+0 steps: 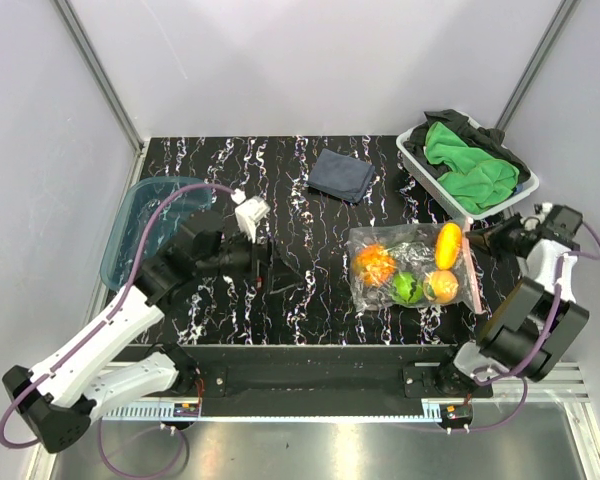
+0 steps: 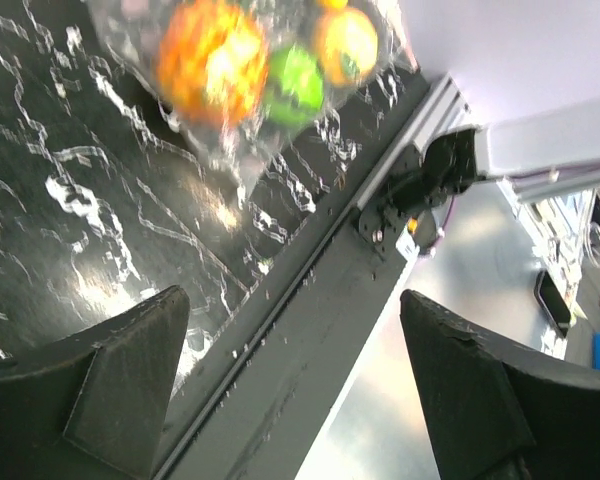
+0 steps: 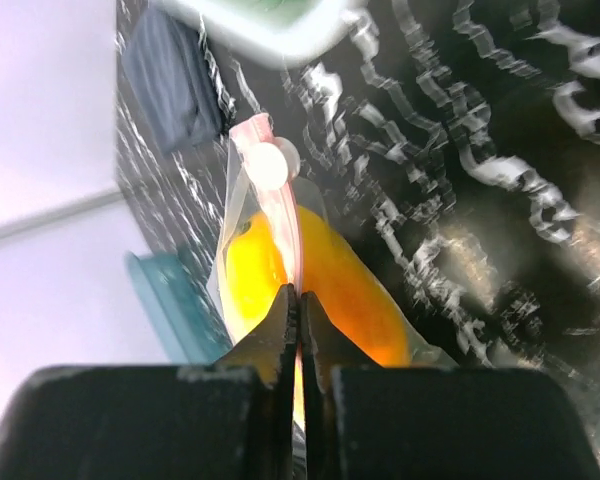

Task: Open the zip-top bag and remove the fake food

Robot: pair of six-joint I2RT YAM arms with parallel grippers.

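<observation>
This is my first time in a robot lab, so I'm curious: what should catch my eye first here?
The clear zip-top bag of bright fake food, lying right of centre on the black marbled table. The right fingers are shut on its pink zip strip, while the left fingers stand open, apart from the bag. Green cloths fill a white basket at the far right.

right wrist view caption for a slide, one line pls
Right gripper shut on the mouth of the zip-top bag, yellow fake food inside.
</observation>
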